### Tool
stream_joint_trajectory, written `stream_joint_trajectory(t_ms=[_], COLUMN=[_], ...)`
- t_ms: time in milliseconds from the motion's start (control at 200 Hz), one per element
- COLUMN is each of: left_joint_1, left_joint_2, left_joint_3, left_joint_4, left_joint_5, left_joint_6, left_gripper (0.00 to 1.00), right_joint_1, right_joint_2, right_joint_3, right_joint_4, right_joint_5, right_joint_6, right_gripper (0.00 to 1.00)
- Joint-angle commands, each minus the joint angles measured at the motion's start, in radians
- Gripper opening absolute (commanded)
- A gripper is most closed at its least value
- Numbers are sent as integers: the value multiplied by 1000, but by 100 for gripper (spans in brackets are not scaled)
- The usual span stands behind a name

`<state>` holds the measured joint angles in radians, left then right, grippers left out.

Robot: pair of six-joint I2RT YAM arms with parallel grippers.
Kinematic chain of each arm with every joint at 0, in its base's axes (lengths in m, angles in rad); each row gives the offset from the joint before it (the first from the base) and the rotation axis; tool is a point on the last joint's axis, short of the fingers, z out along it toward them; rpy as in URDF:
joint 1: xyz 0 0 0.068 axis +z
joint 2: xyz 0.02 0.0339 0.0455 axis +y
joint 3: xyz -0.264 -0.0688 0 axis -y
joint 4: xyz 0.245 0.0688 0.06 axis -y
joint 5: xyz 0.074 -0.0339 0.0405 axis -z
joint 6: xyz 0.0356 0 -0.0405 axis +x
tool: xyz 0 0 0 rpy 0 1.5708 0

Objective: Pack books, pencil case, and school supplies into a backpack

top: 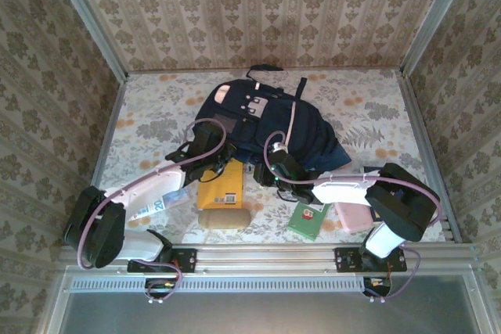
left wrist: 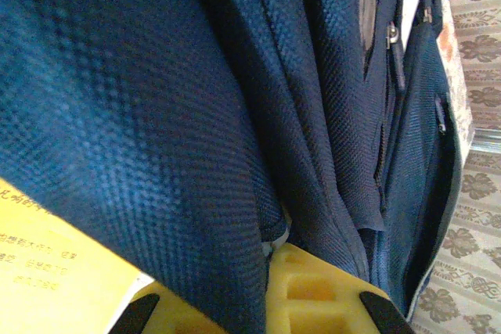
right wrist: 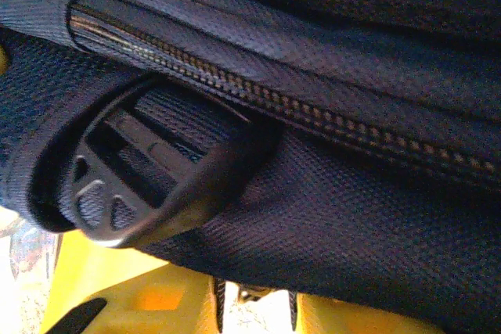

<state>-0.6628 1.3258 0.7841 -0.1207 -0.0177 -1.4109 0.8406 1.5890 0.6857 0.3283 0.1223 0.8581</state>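
The navy backpack (top: 270, 119) lies in the middle of the table, its bottom end toward the arms. My left gripper (top: 213, 163) is at its near left edge, shut on a fold of backpack (left wrist: 156, 115) fabric pinched between the yellow fingers (left wrist: 321, 291). My right gripper (top: 272, 174) is at the near edge too, its jaws slightly open under the backpack (right wrist: 337, 217) cloth, beside a black buckle (right wrist: 149, 185) and a zipper (right wrist: 313, 111). An orange-yellow book (top: 221, 187) lies just below the bag, and a small green book (top: 307, 220) lies near the front.
A blue-and-white packet (top: 155, 206) sits under the left arm. A tan oblong pouch (top: 227, 218) lies in front of the yellow book. A pink flat case (top: 354, 215) rests by the right arm. Metal frame rails border the table.
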Motion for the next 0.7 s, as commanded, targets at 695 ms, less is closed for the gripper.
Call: stream_joint_trajectory(t_ms=[695], left_joint_1=[38], left_joint_2=[-77], left_joint_3=[33], left_joint_4=[-58], left_joint_5=[-69], left_joint_6=[87], left_gripper=[0], right_joint_1=[-8], right_joint_2=[-243], right_joint_3=[-109], right_joint_4=[-117], right_joint_5=[142], right_joint_6=[-207], right_gripper=[0])
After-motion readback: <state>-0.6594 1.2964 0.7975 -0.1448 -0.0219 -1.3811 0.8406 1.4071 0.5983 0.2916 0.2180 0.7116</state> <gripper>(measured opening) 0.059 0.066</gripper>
